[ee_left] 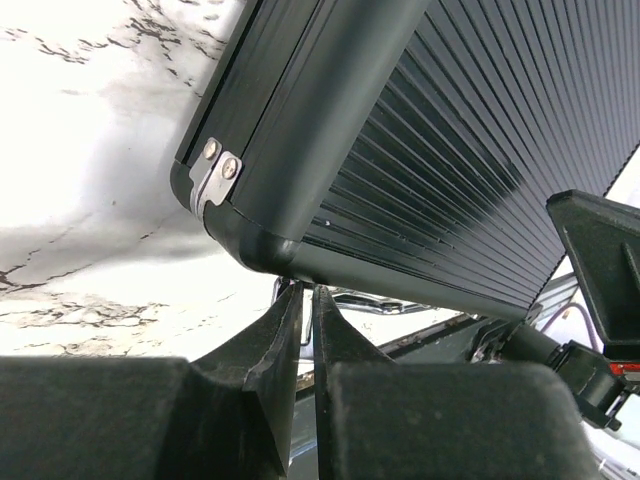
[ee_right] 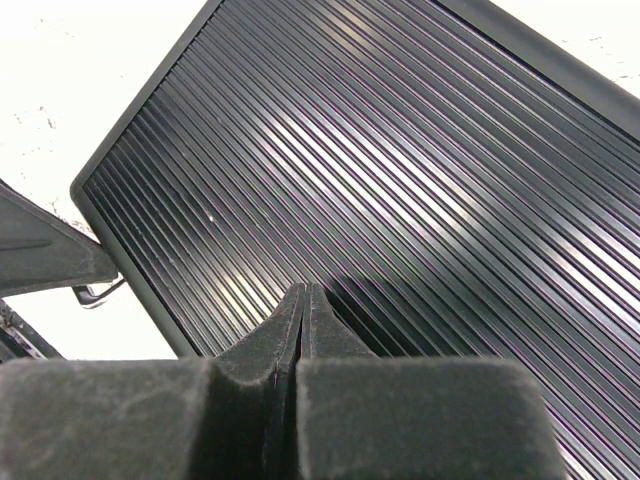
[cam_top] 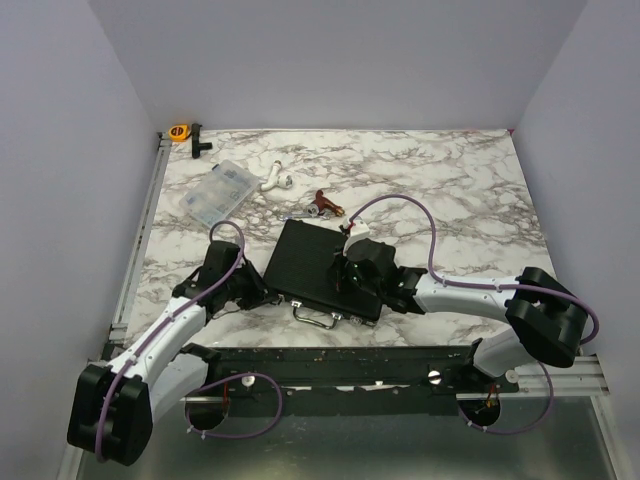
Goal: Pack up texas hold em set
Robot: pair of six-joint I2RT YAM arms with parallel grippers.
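Note:
The black ribbed briefcase point(cam_top: 310, 262) of the hold em set lies closed and flat on the marble table, with its silver handle point(cam_top: 314, 317) toward the arms. Chips, cards and discs are out of view. My left gripper point(cam_top: 262, 296) is shut and empty, and its tips point(ee_left: 307, 290) touch the case's near-left corner point(ee_left: 262, 240) from below and outside. My right gripper point(cam_top: 347, 280) is shut and empty. Its tips point(ee_right: 304, 290) rest on the ribbed lid point(ee_right: 380, 150) near the front edge. The left gripper body point(ee_right: 40, 250) shows beside the case's corner.
A clear plastic compartment box point(cam_top: 215, 192) sits at the back left, with an orange tape measure point(cam_top: 179, 131) and a black piece point(cam_top: 197, 140) in the far corner. A white object point(cam_top: 275, 180) and a brown-and-silver object point(cam_top: 324, 205) lie behind the case. A metal rail point(cam_top: 140, 230) runs along the left edge.

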